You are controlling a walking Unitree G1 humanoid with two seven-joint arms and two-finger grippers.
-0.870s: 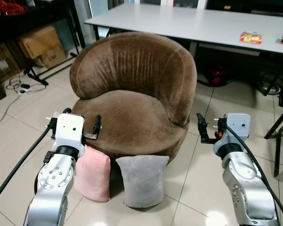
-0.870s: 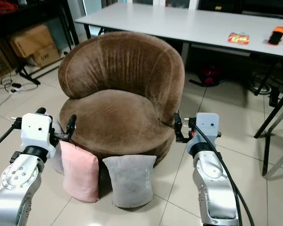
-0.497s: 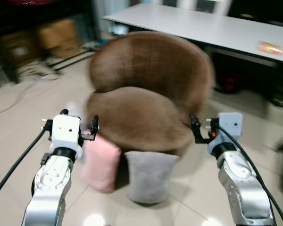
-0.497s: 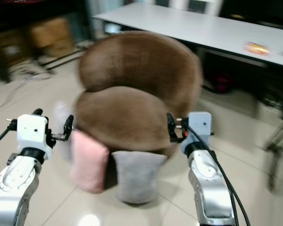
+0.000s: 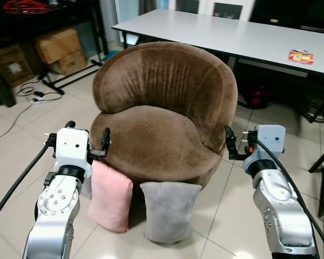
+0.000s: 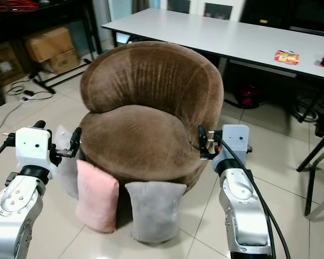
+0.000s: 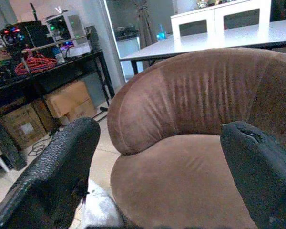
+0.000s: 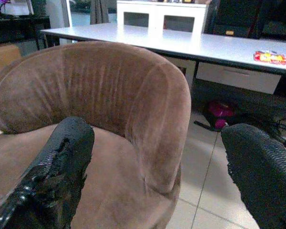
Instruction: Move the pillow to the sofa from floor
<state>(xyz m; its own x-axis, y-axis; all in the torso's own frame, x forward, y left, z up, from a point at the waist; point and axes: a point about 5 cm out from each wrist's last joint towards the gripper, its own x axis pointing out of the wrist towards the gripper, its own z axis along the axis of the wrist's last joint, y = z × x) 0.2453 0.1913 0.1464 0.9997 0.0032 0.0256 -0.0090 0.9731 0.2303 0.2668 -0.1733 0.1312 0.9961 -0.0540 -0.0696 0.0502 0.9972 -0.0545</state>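
A round brown sofa chair (image 5: 162,108) stands in front of me. Against its front base on the tiled floor lean a pink pillow (image 5: 109,197) and a grey pillow (image 5: 168,211), both upright. A pale pillow (image 6: 65,164) lies behind the pink one, mostly hidden. My left gripper (image 5: 87,134) hovers above the pink pillow by the seat's left edge, open and holding nothing. My right gripper (image 5: 238,144) is at the seat's right edge, also open. In each wrist view the black fingers (image 7: 52,181) (image 8: 62,167) stand wide apart with the sofa seat beyond them.
A long white table (image 5: 232,32) stands behind the sofa with a red packet (image 5: 301,55) on it. Cardboard boxes (image 5: 59,46) and floor cables (image 5: 35,94) are at the left under a dark rack. Black furniture legs (image 5: 321,159) stand at the right.
The whole picture shifted and blurred as the camera moved; the sofa now sits slightly further right in view. Both arms keep the same raised pose, and the pillows have not moved.
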